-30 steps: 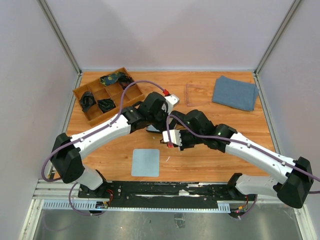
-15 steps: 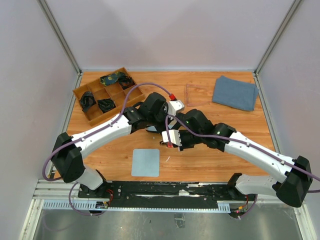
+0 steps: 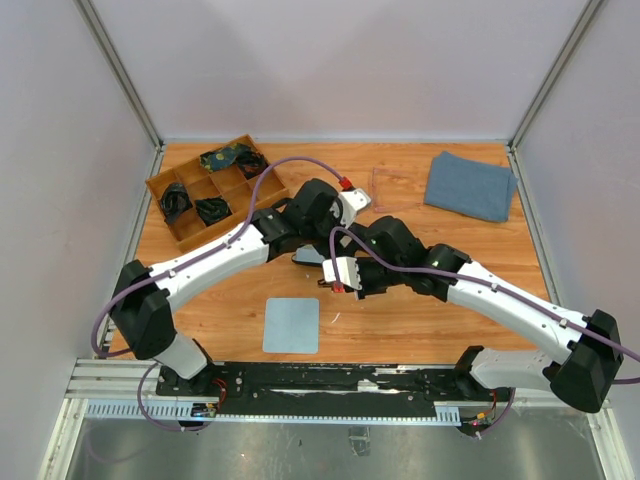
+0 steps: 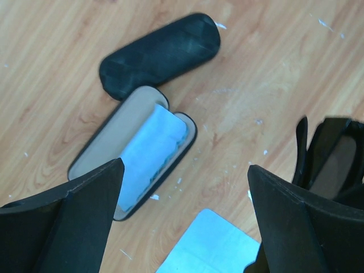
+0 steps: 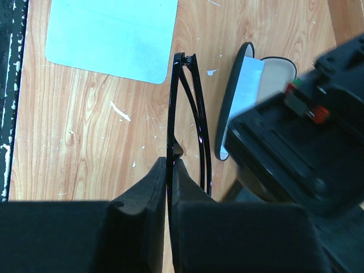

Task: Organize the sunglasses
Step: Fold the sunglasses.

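My right gripper (image 5: 170,163) is shut on the thin black sunglasses (image 5: 187,102), pinching the frame edge-on well above the table. To its right lies an open black case (image 5: 250,94) with a light blue cloth inside. The same open case (image 4: 133,151) shows in the left wrist view, below a closed black case (image 4: 159,54). My left gripper (image 4: 183,166) hangs open above the wood beside the open case, holding nothing. A pale pinkish rectangular outline is marked at the back of the table, apart from both grippers.
A flat light blue cloth (image 3: 292,325) lies near the front edge. A folded grey-blue cloth (image 3: 470,185) sits at the back right. A brown compartment tray (image 3: 160,185) with dark items stands at the back left. Both arms cross closely over the middle.
The left arm's wrist has shifted a little right and toward the back. The right gripper has kept its hold on the black sunglasses and barely moved.
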Motion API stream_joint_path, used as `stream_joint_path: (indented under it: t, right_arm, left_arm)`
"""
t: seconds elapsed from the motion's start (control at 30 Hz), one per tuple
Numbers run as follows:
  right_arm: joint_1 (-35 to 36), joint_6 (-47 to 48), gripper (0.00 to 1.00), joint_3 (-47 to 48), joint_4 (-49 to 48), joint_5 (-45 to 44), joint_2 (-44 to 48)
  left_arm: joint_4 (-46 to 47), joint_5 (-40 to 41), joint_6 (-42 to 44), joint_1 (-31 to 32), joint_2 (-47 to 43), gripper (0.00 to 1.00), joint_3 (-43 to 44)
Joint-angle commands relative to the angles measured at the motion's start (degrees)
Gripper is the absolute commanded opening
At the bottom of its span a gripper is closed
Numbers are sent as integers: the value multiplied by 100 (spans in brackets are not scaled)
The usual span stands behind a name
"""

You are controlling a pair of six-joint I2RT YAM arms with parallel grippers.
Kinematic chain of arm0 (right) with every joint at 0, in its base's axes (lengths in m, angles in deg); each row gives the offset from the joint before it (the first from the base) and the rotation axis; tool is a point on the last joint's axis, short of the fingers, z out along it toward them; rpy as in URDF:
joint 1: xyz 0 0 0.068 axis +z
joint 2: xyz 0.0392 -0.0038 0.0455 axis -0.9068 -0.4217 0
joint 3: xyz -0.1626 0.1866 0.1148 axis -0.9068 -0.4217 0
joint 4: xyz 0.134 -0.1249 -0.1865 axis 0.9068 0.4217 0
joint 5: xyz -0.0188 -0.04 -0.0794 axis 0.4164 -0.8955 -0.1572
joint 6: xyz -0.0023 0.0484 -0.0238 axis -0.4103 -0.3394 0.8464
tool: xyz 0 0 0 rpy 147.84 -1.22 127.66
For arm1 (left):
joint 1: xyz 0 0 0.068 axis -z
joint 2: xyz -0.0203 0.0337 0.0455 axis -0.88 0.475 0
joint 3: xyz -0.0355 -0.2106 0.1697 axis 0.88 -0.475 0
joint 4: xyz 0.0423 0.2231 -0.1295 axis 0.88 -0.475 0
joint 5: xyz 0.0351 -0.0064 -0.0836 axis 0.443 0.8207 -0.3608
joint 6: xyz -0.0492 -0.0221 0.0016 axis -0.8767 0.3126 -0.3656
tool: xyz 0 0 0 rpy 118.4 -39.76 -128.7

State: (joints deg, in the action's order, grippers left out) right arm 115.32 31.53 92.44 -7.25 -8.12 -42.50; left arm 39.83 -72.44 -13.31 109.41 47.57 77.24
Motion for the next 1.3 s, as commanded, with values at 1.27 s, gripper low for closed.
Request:
stream_joint_path:
  t: [1.27]
  right_arm:
    - [-295,-916,1,-144,-477,-740,230]
  left_arm:
    - [456,2072,-1361,-776,-462,99,-299]
